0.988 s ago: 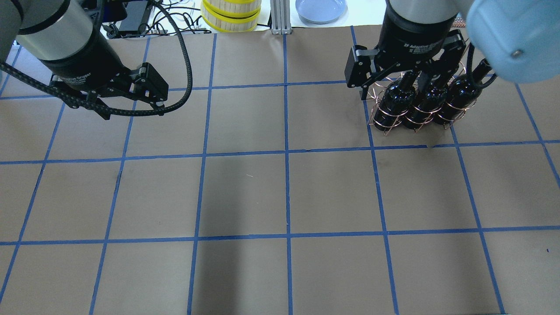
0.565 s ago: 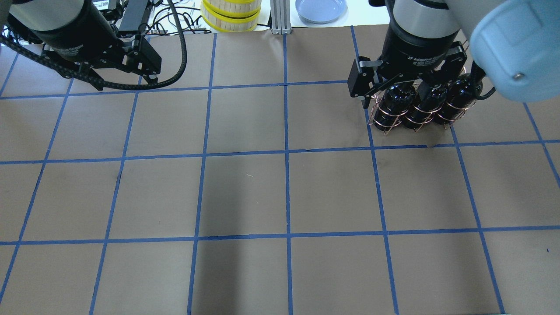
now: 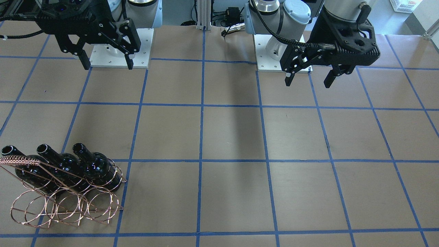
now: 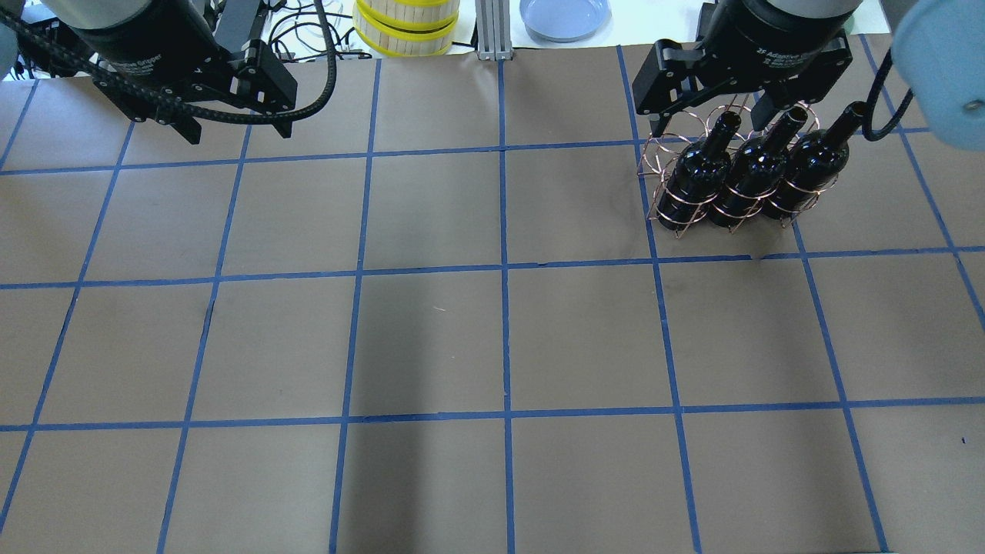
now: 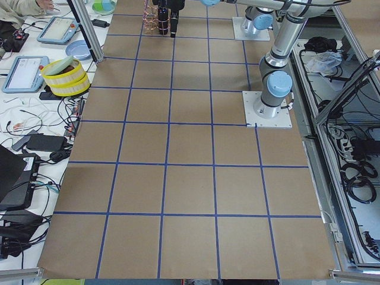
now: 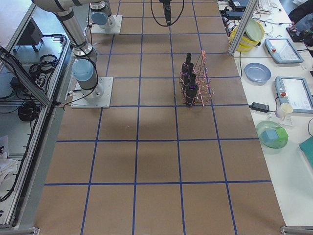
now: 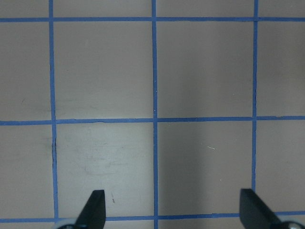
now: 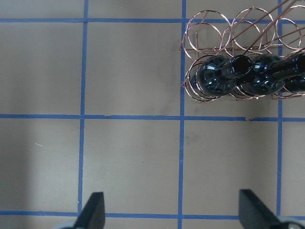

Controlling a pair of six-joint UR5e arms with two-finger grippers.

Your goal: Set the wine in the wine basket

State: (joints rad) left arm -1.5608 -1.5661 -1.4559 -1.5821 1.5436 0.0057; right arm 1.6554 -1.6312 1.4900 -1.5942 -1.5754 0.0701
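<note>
Three glossy black unlabelled glass wine bottles (image 4: 696, 175) (image 4: 750, 173) (image 4: 808, 163) all sit in the rose-gold copper wire rack of ring slots (image 3: 65, 210), at the far right of the brown paper bench with its blue tape grid (image 4: 431, 338), robot's side taken. The bottles fill one row of rings side by side, touching or nearly so. The row of rings on the operators' side holds nothing. Necks point up. They look roughly upright in the right side view, but the exact tilt is hard to call. The rack's twisted wire handle (image 3: 15, 159) runs across beside the end bottle. The right claw (image 3: 107, 64) hangs high above the bench on the robot's side of the rack, fingers spread wide and gripping nothing; its wrist camera looks down on the bottle mouths off to the upper right. The left claw (image 3: 307, 83) is well apart over the bench's other half, also spread wide with nothing in it, only grid squares below.
</note>
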